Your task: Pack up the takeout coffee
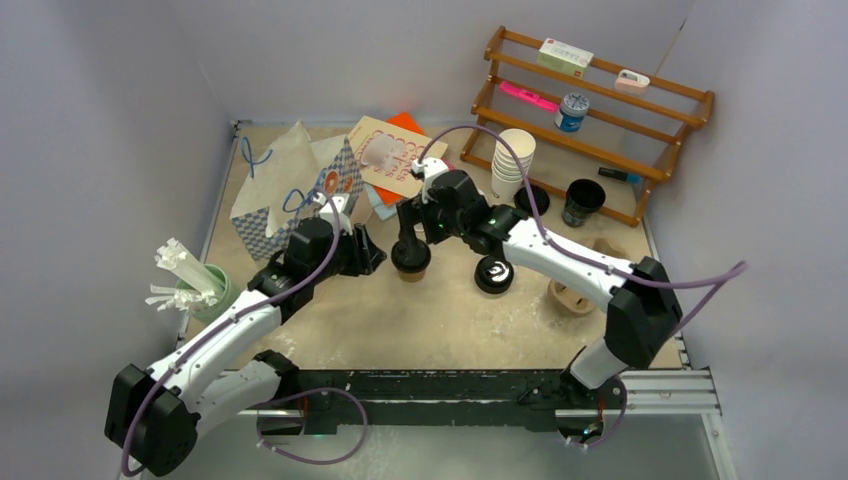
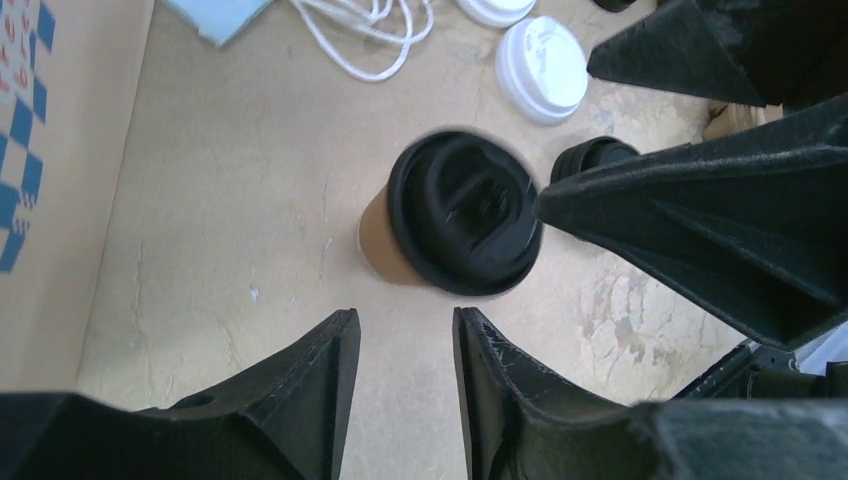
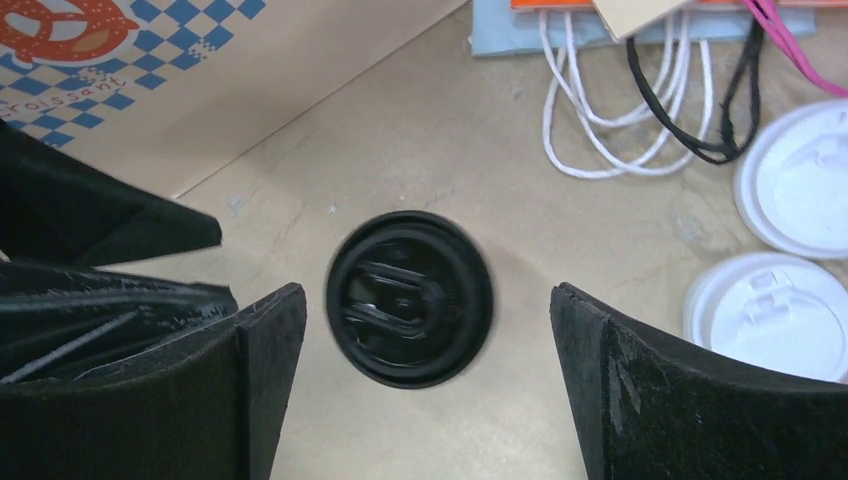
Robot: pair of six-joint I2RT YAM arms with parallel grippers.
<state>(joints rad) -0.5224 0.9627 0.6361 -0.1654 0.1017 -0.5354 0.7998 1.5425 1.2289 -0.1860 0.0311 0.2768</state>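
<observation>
The coffee cup (image 1: 411, 258), brown paper under a black lid, stands upright near the middle of the table (image 1: 400, 320), so its long axis is vertical. The right gripper (image 3: 425, 300) slants toward it from above and behind. Its fingers are spread wide, one on each side of the lid with bare table showing between, and they hold nothing. The left gripper (image 2: 405, 318) is just left of the cup, its fingers at a narrow gap, empty, pointing toward the cup's side. I judge the right arm the better placed: it needs only to move in along its slant and close. The right wrist view shows clear gaps on both sides of the lid. The left wrist view shows the cup's brown wall, but there one right finger (image 2: 700, 230) seems to meet the rim, and I cannot tell if it touches.
</observation>
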